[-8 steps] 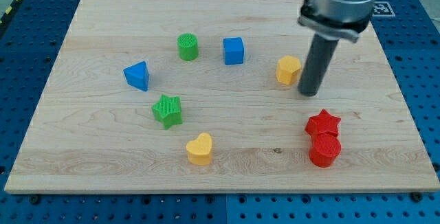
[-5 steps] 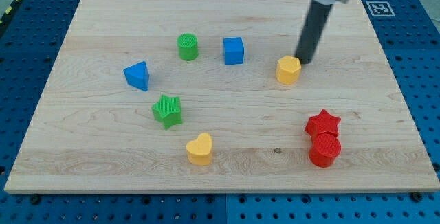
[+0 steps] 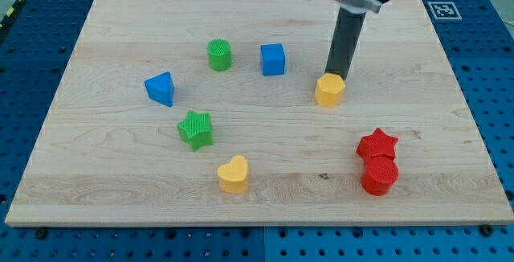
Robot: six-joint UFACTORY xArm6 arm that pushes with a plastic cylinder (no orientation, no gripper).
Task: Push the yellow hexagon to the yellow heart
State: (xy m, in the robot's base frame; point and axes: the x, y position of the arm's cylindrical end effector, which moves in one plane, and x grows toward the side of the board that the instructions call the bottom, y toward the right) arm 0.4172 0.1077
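Note:
The yellow hexagon (image 3: pixel 329 90) lies right of the board's middle. My tip (image 3: pixel 336 76) touches its upper right edge, on the side toward the view's top. The yellow heart (image 3: pixel 234 174) lies well away, toward the view's bottom left of the hexagon. The rod rises from the tip toward the view's top.
A blue cube (image 3: pixel 273 59) and a green cylinder (image 3: pixel 219 55) lie left of the hexagon. A blue triangular block (image 3: pixel 161 88) and a green star (image 3: pixel 196 129) lie further left. A red star (image 3: pixel 377 145) and a red cylinder (image 3: pixel 379 175) touch at the lower right. The wooden board (image 3: pixel 120 182) sits on a blue pegboard.
My tip moved from the hexagon's right side up and round to its upper edge. The yellow hexagon slid a little toward the view's bottom left. The other blocks stayed put.

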